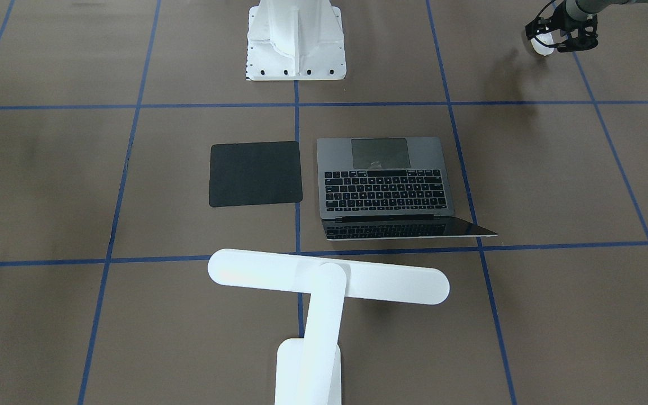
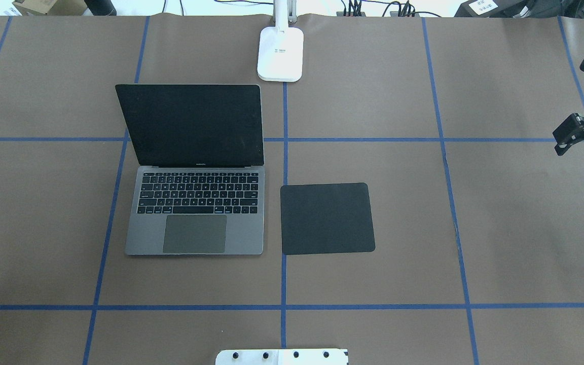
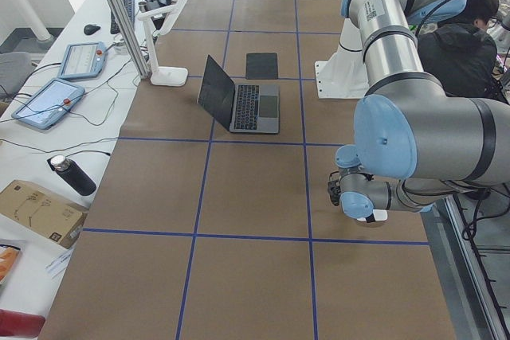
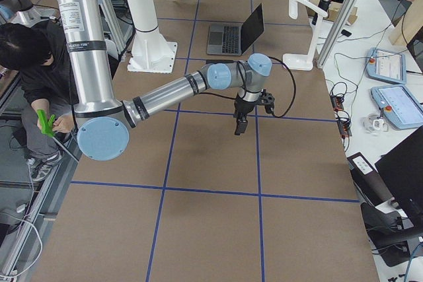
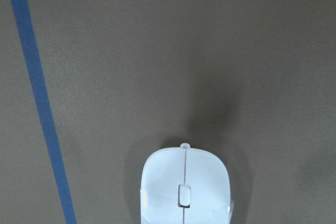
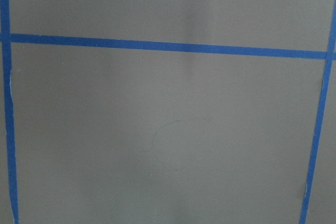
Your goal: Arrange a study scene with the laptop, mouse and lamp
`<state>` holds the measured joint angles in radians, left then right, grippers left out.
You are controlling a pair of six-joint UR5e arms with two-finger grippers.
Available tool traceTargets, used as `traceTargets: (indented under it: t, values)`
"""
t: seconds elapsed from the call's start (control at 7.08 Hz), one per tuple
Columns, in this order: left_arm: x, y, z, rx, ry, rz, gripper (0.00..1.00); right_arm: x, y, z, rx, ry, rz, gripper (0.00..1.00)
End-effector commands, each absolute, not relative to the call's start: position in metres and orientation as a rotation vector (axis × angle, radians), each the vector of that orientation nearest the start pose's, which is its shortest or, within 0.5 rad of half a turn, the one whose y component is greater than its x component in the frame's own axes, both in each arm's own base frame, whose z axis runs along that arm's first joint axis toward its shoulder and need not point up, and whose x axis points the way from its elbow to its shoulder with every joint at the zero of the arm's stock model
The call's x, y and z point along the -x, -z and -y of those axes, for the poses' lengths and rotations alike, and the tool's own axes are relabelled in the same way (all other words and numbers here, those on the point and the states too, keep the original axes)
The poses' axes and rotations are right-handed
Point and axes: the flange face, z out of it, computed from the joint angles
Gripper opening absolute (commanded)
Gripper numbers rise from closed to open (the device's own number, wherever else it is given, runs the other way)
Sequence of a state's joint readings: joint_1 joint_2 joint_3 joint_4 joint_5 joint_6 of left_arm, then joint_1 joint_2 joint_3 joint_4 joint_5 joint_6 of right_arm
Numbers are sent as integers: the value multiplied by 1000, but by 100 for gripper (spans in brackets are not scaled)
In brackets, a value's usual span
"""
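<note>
Small smooth white oval mouse [image 5: 185,190], on the table at the open left fingers [image 1: 576,40], may be dropped if grip is shallow; state of right fingers [image 2: 570,136] cannot be told.

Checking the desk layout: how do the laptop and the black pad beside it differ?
The laptop is grey metal with keys; the black pad is plain matt black. The laptop stands open, screen raised; the pad lies wholly flat. The laptop's base is wider than the pad. Both rest on the table, side by side with a narrow gap.
</note>
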<state>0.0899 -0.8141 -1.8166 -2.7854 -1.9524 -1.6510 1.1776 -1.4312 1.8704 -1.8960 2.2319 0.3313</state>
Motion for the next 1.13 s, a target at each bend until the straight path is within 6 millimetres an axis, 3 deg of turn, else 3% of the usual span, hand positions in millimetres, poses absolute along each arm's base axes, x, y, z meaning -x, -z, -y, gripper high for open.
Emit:
traceTargets:
  t: [0.0, 0.28, 0.99]
  values:
    - [-206, -674, 73, 421, -167, -663, 100, 135, -484, 509, 133, 100, 658, 99]
    - [-202, -685, 72, 418, -172, -639, 100, 135, -483, 509, 132, 100, 658, 99]
    - [-210, -688, 63, 431, -210, -643, 98, 135, -478, 499, 127, 111, 673, 99]
